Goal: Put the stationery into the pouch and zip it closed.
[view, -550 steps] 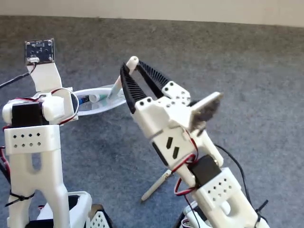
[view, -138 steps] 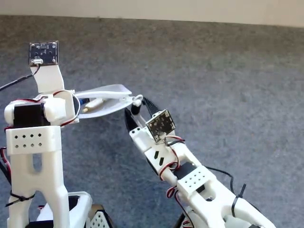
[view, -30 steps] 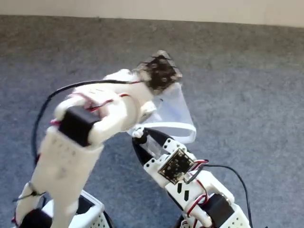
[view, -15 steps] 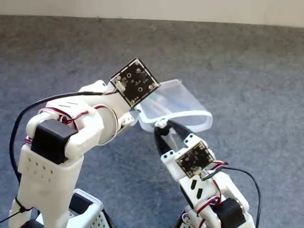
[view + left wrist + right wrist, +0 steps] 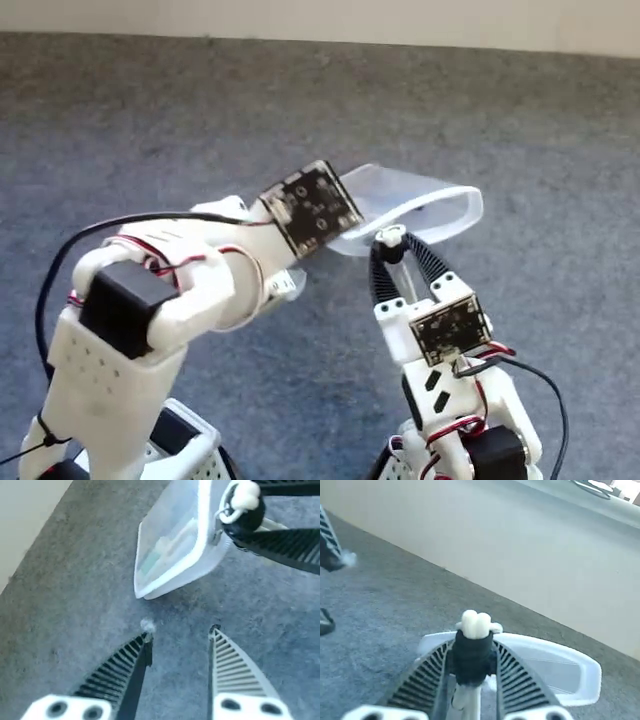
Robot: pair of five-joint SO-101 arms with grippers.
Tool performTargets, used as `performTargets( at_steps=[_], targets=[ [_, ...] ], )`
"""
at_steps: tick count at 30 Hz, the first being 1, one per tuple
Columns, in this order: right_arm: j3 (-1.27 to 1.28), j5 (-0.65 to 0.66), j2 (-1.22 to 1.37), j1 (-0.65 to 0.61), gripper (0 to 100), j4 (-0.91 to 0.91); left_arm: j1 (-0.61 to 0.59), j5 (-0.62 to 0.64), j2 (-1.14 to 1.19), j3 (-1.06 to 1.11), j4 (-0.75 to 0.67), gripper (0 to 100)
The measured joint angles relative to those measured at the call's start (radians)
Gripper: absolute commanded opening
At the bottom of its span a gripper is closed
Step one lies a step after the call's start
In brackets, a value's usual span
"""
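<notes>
at mid-carpet my right gripper (image 5: 390, 245) is clamped on the pouch's zip pull. stationery (image 5: 165, 545) sits inside, left gripper (image 5: 180, 633) fingers apart. zipping, i judge, remains.

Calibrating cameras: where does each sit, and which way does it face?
High view: fixed high, looking down on the grey carpeted table; left arm, right arm show.
Left wrist view: on the left arm, facing down past its open left tool to the clear plastic pouch.
Right wrist view: on the right arm, nearly level along the right tool, shut on the white zip pull.
Shared: all show the pouch.
</notes>
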Motion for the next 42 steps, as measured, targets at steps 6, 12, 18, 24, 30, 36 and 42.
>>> performTargets(
  at_steps=[6, 12, 18, 24, 30, 36, 42],
  targets=[
    [0.0, 0.0, 0.0, 0.025, 0.4, 0.0, 0.068, 0.051, -0.021, 0.095, -0.055, 18],
    [0.0, 0.0, 0.0, 0.025, 0.4, 0.0, 0.117, 0.064, -0.135, 0.276, -0.227, 18],
    [0.0, -0.015, 0.0, 0.025, 0.4, 0.0, 0.118, 0.1, -0.199, 0.471, -0.433, 18],
    [-0.003, -0.069, 0.0, 0.025, 0.4, 0.0, 0.12, 0.118, -0.207, 0.601, -0.592, 18],
    [-0.003, -0.072, 0.0, 0.025, 0.4, 0.0, 0.12, 0.118, -0.209, 0.669, -0.715, 18],
    [-0.003, -0.072, 0.0, 0.025, 0.4, 0.0, 0.12, 0.157, -0.209, 0.75, -0.845, 18],
    [-0.003, -0.072, 0.0, 0.025, 0.4, 0.0, 0.12, 0.19, -0.209, 0.798, -0.937, 17]
  ],
)
